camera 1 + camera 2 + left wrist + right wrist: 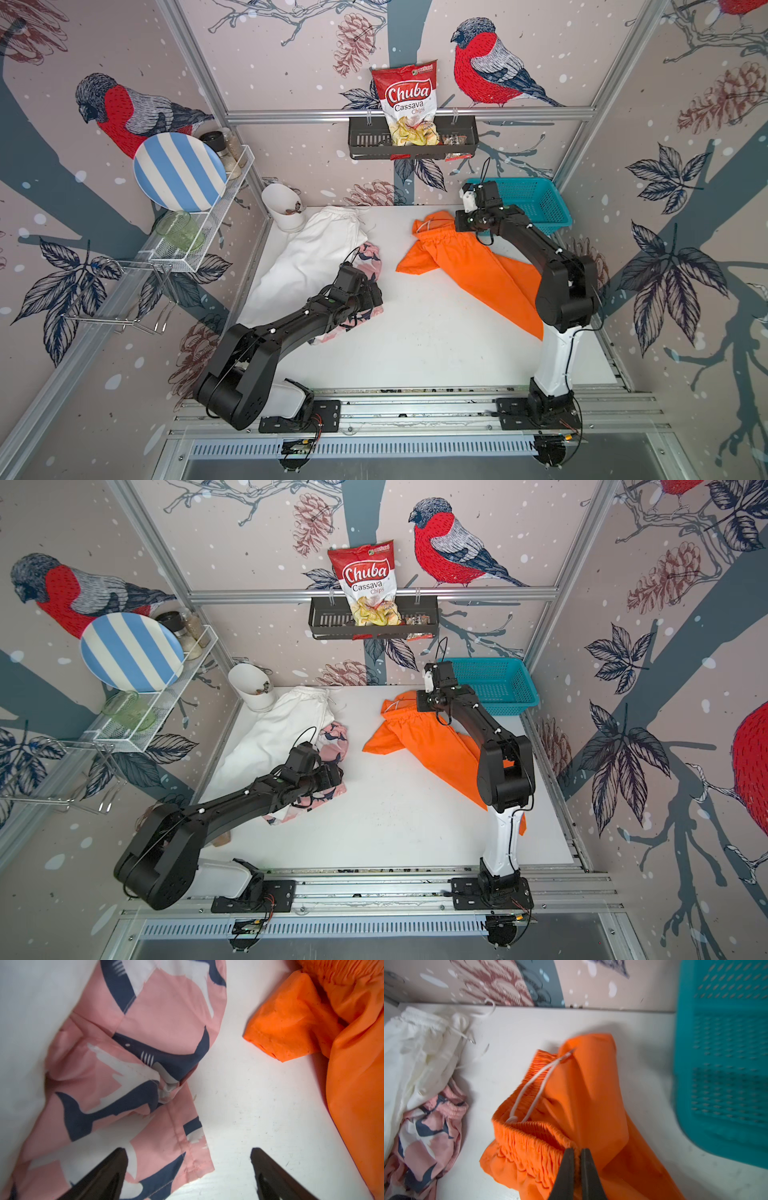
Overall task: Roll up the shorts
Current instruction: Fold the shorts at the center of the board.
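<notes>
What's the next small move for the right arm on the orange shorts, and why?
Probably lift and fold the waistband over onto the orange shorts: the right end effector is shut on that elastic edge, and the cloth lies unrolled.

Robot test cell dressed as a home kitchen.
- Aluminium frame [407,114] lined with bird-print wallpaper [291,62].
- Left arm [291,328] and right arm [528,241] bolted to a base rail [415,409] at the white table [415,332].
- Wire rack [208,245] with striped plate [178,172] and green glass [178,230].
- Wall basket [365,139] holding a chips bag [409,99].
</notes>
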`<state>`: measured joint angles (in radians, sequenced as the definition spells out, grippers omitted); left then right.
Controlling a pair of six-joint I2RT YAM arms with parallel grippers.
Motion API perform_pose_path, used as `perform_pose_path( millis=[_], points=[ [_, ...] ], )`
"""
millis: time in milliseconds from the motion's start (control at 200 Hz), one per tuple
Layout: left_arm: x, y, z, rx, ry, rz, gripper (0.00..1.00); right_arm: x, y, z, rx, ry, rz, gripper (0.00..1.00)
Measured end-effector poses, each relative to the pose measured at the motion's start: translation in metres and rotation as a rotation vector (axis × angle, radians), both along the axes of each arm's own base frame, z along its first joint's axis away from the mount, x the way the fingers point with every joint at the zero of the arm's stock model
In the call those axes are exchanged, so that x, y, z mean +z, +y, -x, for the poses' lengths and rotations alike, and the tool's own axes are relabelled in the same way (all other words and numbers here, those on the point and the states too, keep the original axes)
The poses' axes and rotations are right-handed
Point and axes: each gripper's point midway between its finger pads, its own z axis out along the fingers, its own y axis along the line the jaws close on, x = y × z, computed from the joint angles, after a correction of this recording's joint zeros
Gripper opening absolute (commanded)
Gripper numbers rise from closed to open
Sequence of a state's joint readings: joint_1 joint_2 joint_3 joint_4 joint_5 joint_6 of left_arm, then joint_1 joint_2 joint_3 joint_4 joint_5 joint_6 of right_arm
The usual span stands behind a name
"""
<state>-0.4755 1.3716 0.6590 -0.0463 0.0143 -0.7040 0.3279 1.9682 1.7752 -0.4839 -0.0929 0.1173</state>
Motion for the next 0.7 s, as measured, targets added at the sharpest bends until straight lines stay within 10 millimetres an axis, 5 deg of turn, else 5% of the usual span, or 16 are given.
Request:
perform_pose_path(
  millis=[135,290,405,485,590,700],
  points=[
    [0.016,0.005,-0.003,0.018,-0.044,-0.010,0.95,0.017,0.027,0.021,0.022,-0.027,0.029,0.10],
    [0.020,0.010,-0.001,0.032,-0.048,-0.024,0.96,-0.019,0.077,0.065,0.097,0.052,0.087,0.14],
    [0.017,0.015,0.003,0.044,-0.043,-0.042,0.96,-0.052,0.148,0.122,0.257,0.145,0.055,0.54],
    [0.012,0.019,0.008,0.051,-0.023,-0.056,0.95,-0.065,0.188,0.167,0.395,0.235,-0.022,0.60],
    [0.010,0.023,0.011,0.065,-0.011,-0.067,0.95,-0.052,0.201,0.190,0.434,0.257,-0.107,0.60],
    [0.009,0.026,0.015,0.085,0.010,-0.067,0.95,-0.023,0.189,0.190,0.424,0.212,-0.185,0.61]
  ],
)
